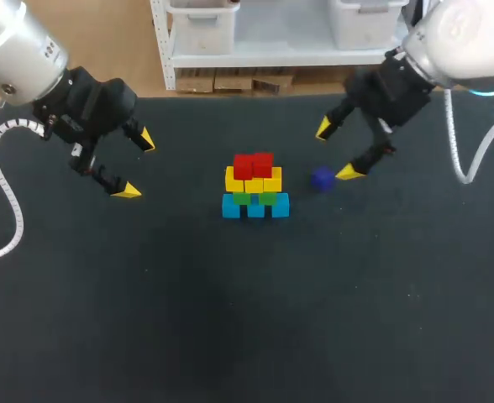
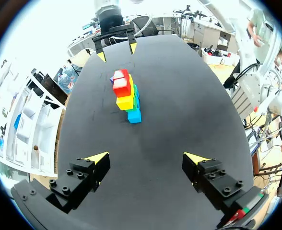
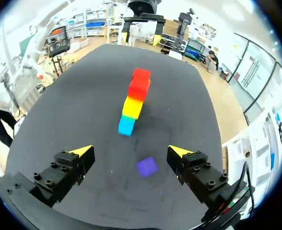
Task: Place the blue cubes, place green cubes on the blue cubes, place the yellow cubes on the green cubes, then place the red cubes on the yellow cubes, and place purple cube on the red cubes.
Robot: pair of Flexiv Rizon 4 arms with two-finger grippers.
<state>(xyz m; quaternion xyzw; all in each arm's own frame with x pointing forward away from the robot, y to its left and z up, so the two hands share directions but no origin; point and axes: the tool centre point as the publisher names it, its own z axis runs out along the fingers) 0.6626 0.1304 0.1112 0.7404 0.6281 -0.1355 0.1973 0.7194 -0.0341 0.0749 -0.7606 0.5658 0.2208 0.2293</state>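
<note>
Centrally, cube stack [image 1: 255,189], purple cube [image 1: 321,178] apart, by spread right pincer [image 1: 335,150]

1. Three blue cubes [image 1: 255,206], side by side in one row;
2. Two green cubes [image 1: 268,199], only partly seen from above; counted by the gap between them;
3. Three yellow cubes [image 1: 253,183], as best countable in the head view; seams between them faint;
4. Two red cubes [image 1: 253,164], side by side;
5. One purple cube [image 1: 321,179], alone, apart from the other ten;
6. Two grippers, the left gripper [image 1: 137,165] and the right gripper [image 1: 335,150]; two yellow-tipped fingers on each, four tips in all.
</note>
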